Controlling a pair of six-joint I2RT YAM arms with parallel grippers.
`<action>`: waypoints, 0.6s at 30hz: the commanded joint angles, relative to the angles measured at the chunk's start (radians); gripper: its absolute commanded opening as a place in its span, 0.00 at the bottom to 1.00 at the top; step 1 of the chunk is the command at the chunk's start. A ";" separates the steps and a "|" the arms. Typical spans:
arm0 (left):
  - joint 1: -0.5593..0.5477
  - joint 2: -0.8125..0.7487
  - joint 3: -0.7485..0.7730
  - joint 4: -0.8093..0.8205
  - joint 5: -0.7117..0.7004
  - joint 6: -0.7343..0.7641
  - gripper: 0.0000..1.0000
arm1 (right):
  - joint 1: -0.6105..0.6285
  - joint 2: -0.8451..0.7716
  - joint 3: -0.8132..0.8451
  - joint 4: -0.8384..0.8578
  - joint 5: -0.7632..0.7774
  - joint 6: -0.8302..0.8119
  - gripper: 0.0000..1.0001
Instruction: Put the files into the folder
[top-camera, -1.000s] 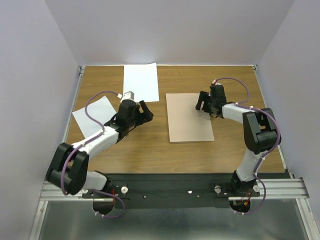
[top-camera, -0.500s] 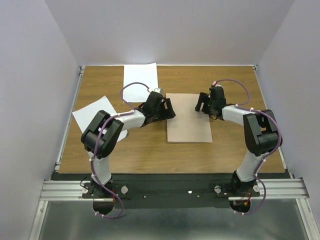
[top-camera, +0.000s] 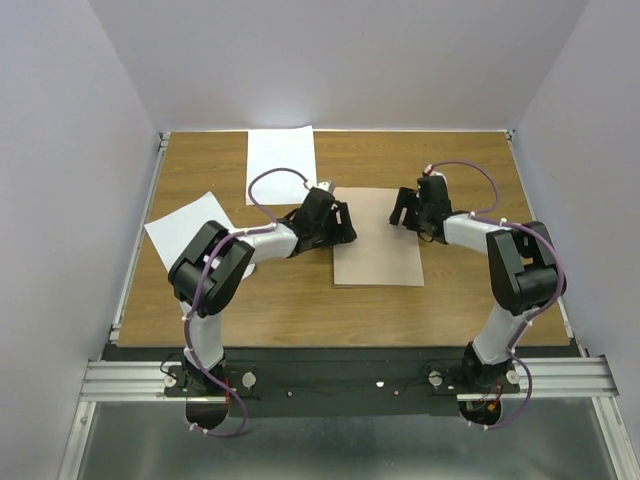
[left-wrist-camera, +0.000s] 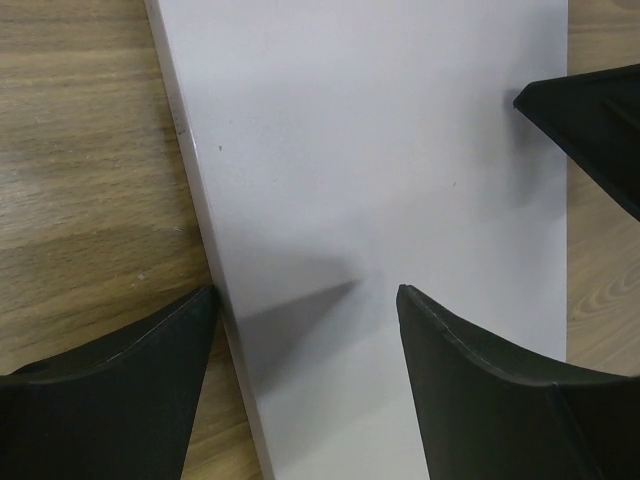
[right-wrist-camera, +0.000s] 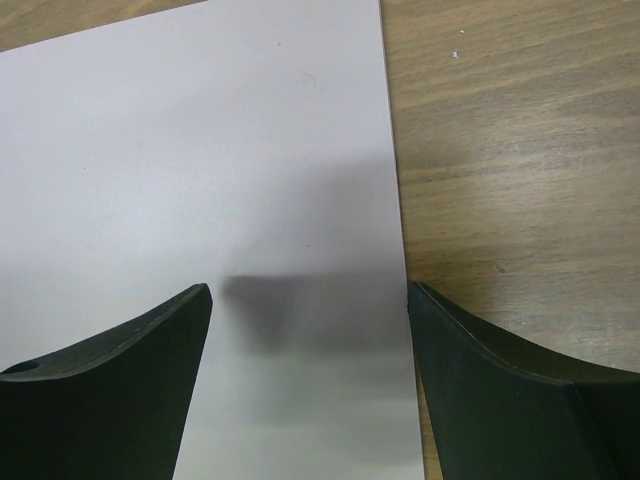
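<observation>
Now, left hand (top-camera: 342, 225), right hand (top-camera: 405, 208) over folder (top-camera: 378, 255) edges, files (top-camera: 281, 164) aside.

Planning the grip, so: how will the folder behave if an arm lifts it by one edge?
The folder looks thin and lies flat, so it is probably light, and a lifted cover would likely bend. Its edge sits flush on the table, so getting under it may be hard. Its smooth face suggests it slides when pushed.
</observation>
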 joint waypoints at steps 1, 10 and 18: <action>-0.044 -0.018 -0.041 -0.002 -0.003 -0.038 0.81 | 0.049 -0.020 -0.073 -0.073 -0.041 0.058 0.88; -0.098 -0.125 -0.157 0.012 -0.057 -0.065 0.81 | 0.104 -0.124 -0.176 -0.041 -0.012 0.103 0.88; -0.107 -0.252 -0.137 -0.156 -0.262 -0.036 0.94 | 0.104 -0.256 -0.106 -0.186 0.196 0.144 1.00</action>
